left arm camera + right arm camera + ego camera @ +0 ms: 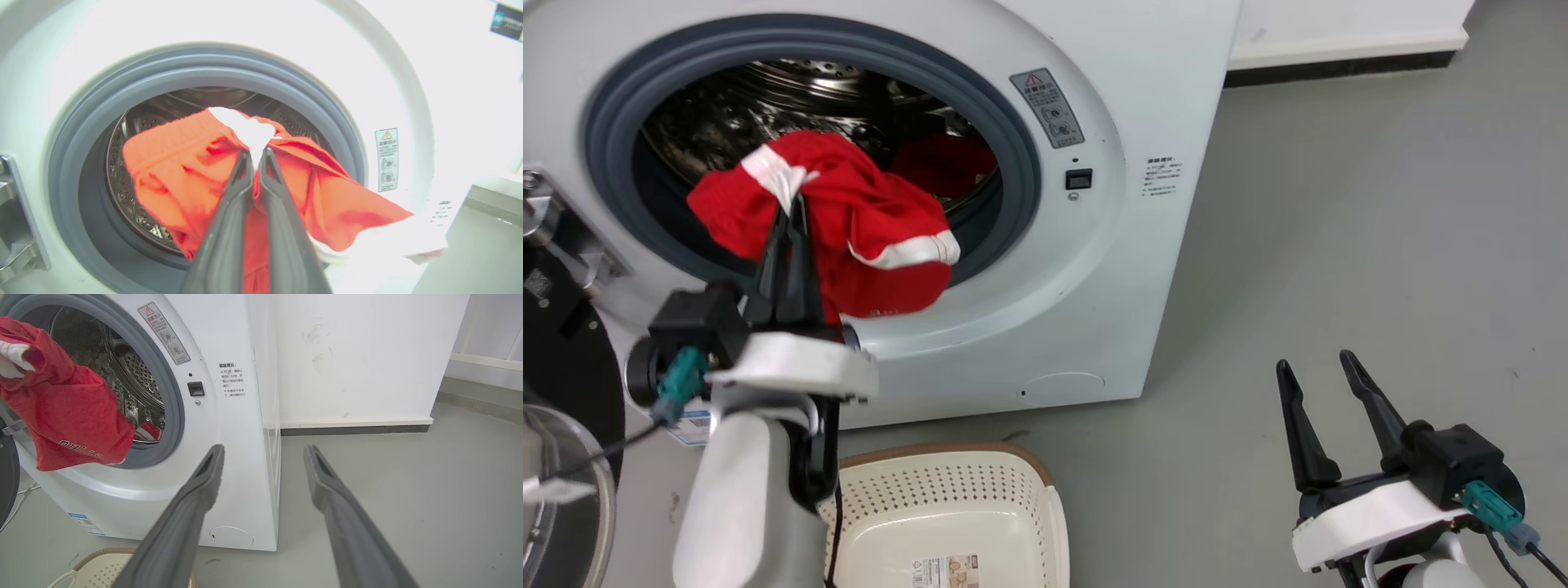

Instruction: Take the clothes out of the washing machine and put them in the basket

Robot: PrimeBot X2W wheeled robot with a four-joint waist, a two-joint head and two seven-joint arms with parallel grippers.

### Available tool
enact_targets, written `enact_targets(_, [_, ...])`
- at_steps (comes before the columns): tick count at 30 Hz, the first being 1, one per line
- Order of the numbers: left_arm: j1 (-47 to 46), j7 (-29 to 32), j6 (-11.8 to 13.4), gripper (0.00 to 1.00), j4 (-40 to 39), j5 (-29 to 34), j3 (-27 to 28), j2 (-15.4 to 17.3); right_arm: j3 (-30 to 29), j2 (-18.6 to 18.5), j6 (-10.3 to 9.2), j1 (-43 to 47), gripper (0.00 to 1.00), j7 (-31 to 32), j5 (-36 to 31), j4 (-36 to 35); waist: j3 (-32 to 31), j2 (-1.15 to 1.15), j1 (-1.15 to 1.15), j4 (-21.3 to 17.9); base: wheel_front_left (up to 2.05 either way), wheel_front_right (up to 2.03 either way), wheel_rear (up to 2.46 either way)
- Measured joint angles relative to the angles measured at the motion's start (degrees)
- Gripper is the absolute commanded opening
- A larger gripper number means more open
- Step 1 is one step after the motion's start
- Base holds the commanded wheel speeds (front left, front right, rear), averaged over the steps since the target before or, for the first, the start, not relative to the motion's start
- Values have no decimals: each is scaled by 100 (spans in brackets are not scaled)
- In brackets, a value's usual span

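We've got a red jersey point(866, 229) out at the washing machine point(1143, 269) mouth!
Our left gripper point(788, 204) is clamped on its white stripe, holding it clear of the porthole to swing down to the basket point(947, 451) below the machine; a second jersey point(943, 163) lies inside, and the right gripper point(1315, 363) hangs spread apart, right of the machine.
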Motion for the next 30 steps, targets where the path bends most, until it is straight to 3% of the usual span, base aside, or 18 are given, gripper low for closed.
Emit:
enact_targets(7, [1210, 155, 248, 0, -821, -60, -257, -101, -83, 0, 1, 162, 100, 121, -75, -213, -136, 0, 0, 261, 0, 0, 0])
enact_targets(14, [2106, 398, 526, 0, -742, -254, -444, -130, -113, -1, 1, 177, 100, 204, -163, -409, 64, 0, 1, 430, 0, 0, 0])
enact_targets(22, [2162, 388, 557, 0, 522, -568, -680, -149, -43, -1, 0, -119, 100, 230, -253, -563, 649, 0, 2, 504, 0, 0, 0])
enact_targets(30, [987, 293, 463, 0, 2484, -720, -630, -140, 107, -2, 0, -611, 100, 146, -269, -579, 1497, 0, 3, 410, 0, 0, 0])
